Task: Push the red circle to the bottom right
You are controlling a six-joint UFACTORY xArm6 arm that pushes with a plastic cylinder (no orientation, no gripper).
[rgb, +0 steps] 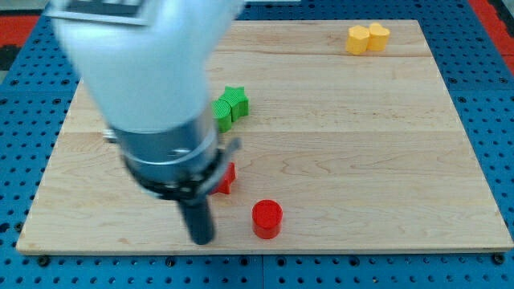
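Note:
The red circle is a short red cylinder standing on the wooden board near the view's bottom, about at the centre. My tip is the lower end of the dark rod. It sits to the left of the red circle, a short gap apart from it, close to the board's bottom edge. A second red block lies just above and left of the circle, partly hidden behind the arm, so its shape is unclear.
A green star-shaped block and another green block touch each other left of centre, partly hidden by the arm. Two yellow blocks sit together at the top right. The blurred arm body covers the board's left part.

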